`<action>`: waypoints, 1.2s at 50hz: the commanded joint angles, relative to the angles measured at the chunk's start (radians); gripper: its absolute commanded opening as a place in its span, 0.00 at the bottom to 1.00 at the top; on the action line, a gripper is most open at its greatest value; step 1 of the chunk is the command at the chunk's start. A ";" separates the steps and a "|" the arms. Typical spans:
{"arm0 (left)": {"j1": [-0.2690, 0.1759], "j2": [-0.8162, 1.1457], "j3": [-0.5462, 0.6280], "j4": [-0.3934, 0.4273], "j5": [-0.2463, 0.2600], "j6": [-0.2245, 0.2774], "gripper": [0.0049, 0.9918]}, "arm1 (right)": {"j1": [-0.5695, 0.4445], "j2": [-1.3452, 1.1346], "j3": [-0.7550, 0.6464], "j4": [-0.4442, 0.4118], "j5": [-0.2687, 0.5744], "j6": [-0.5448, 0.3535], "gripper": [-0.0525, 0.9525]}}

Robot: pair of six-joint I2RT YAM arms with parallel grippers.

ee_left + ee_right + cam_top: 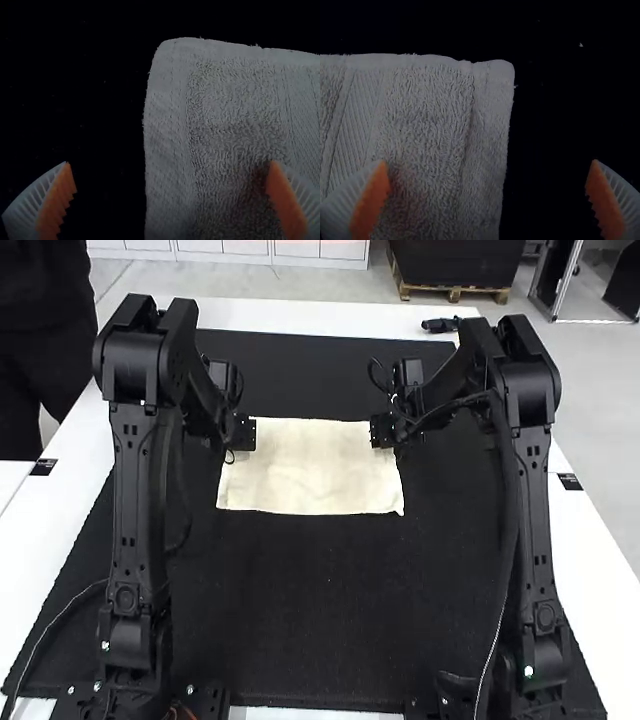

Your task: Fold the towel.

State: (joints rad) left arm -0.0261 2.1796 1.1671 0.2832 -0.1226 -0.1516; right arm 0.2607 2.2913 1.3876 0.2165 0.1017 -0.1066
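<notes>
Black matting [320, 590] covered the white table [300, 316]; toward its twelve o'clock lay the cream, rectangular terry towel [310, 480], spread flat; the left white-ribbed gripper [169, 162] stood wide and empty by the towel's ten o'clock corner, the right white-ribbed gripper [489, 161] likewise at two; grasping seemed in hand; next came pinching both corners, then folding toward six o'clock.

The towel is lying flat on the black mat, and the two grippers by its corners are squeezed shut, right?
Not quite: they aren't shut. The left wrist view shows the left gripper open, and the right wrist view shows the right gripper open. The towel does lie flat on the black mat, with both by its corners.
</notes>
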 commanded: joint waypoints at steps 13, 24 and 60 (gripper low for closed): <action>-0.009 0.016 0.000 -0.007 0.031 -0.039 0.76 | 0.005 -0.013 -0.045 0.046 0.046 -0.018 0.85; -0.008 0.014 -0.011 0.002 0.038 -0.060 0.63 | 0.003 -0.015 -0.064 0.092 0.047 0.025 0.68; 0.002 -0.003 -0.049 0.082 0.028 -0.082 0.16 | -0.005 -0.038 -0.124 0.228 0.062 0.045 0.05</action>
State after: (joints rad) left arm -0.0292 2.1796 1.1336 0.3595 -0.0849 -0.2237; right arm 0.2699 2.2894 1.2778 0.4355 0.1173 -0.0635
